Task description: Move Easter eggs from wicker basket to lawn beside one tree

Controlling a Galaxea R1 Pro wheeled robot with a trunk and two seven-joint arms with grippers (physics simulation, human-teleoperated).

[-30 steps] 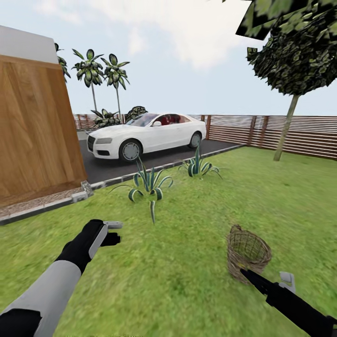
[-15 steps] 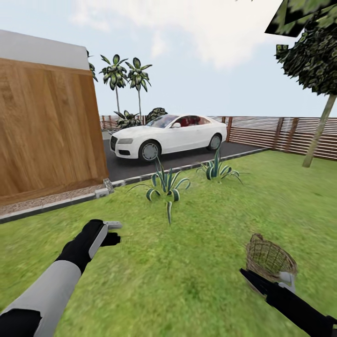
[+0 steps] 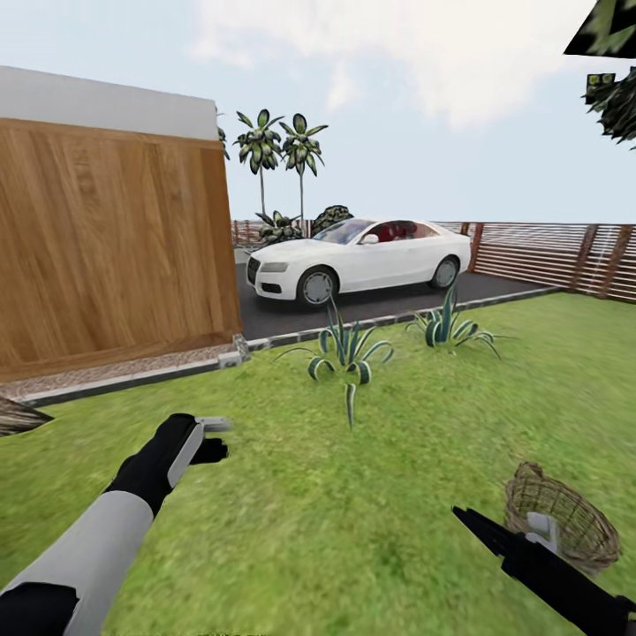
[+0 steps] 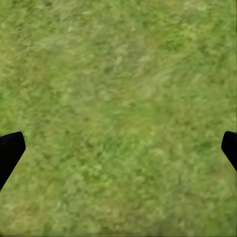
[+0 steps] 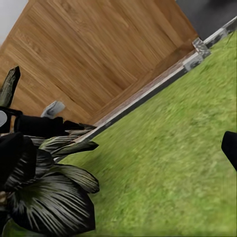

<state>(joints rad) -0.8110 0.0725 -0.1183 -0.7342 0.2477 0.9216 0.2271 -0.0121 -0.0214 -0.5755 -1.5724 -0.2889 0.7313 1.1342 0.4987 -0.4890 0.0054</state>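
Nearby, spiky plants [image 3: 346, 346] dot the lawn [image 3: 353, 495]; both end effectors gape wide, empty.

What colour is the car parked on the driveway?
White, with red seats seen through the windows; the car shows best in the head view.

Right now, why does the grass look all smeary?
In the head view, the mottled green lawn near the round brown wicker basket is smeared, while the white car looks sharper; in the left wrist view the grass is soft and blotchy.
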